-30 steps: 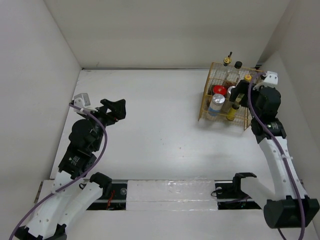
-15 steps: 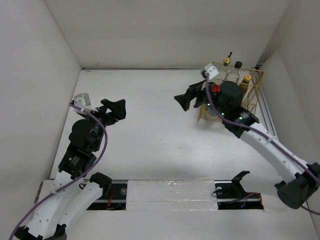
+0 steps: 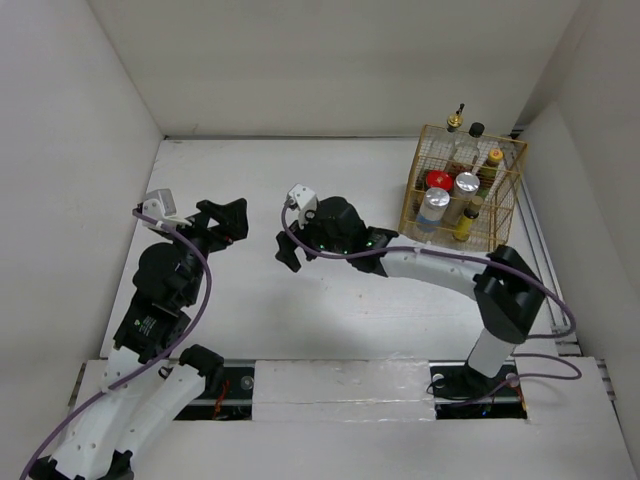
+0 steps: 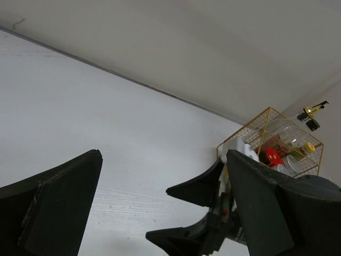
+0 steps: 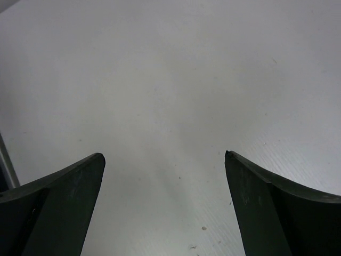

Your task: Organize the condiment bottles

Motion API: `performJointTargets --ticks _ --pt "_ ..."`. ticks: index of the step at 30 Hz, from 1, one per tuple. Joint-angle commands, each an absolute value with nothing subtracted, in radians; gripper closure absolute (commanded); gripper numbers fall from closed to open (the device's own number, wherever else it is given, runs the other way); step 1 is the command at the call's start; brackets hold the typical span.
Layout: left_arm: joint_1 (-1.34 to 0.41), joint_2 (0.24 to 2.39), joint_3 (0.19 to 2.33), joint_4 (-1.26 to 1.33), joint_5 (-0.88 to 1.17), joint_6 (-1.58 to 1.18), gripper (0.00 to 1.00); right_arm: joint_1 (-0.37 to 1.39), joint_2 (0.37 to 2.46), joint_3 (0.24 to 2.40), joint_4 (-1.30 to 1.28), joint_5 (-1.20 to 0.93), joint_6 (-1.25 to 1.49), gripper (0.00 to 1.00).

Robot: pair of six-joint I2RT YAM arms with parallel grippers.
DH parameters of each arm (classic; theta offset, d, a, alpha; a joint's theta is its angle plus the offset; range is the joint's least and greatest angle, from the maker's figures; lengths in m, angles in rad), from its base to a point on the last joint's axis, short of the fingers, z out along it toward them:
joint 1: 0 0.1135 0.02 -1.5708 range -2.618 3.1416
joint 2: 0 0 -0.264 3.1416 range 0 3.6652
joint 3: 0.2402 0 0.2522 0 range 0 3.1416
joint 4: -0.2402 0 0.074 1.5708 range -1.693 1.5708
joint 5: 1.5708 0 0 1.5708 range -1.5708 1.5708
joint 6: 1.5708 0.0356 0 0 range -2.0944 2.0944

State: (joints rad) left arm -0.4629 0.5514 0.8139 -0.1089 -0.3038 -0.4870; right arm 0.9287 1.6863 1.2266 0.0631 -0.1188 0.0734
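White desk, seen from above. The right arm reaches from its base at 5 o'clock to the desk's centre. There the right gripper stands wide and holds nothing; its wrist view shows only bare desk between the fingers. The left arm rises at 8 o'clock. The left gripper, at 9 o'clock, is likewise wide and empty, and faces the right gripper at 3 o'clock of it. A gold wire basket sits at 2 o'clock, well apart from both grippers. All 7 condiment bottles stand upright inside it:
- the gold-spouted clear bottle and the black-capped sauce bottle at the basket's 12 o'clock side
- the red-lidded jar at 9 o'clock
- 2 silver-topped cylinders at 7 o'clock
- the small yellow bottle at 5 o'clock
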Motion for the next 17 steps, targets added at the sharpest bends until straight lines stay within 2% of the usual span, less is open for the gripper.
performJointTargets --ticks 1,6,17 --pt "-0.463 0.554 0.838 -0.069 -0.313 -0.472 0.01 0.930 1.739 1.227 0.186 -0.115 0.100 0.00" --pt "-0.463 0.554 0.838 -0.069 -0.313 -0.463 0.01 0.939 1.812 1.227 0.209 -0.115 0.110 0.00" --pt "-0.463 0.563 0.838 -0.069 -0.295 -0.463 0.01 0.939 1.802 1.227 0.209 -0.081 0.101 0.00"
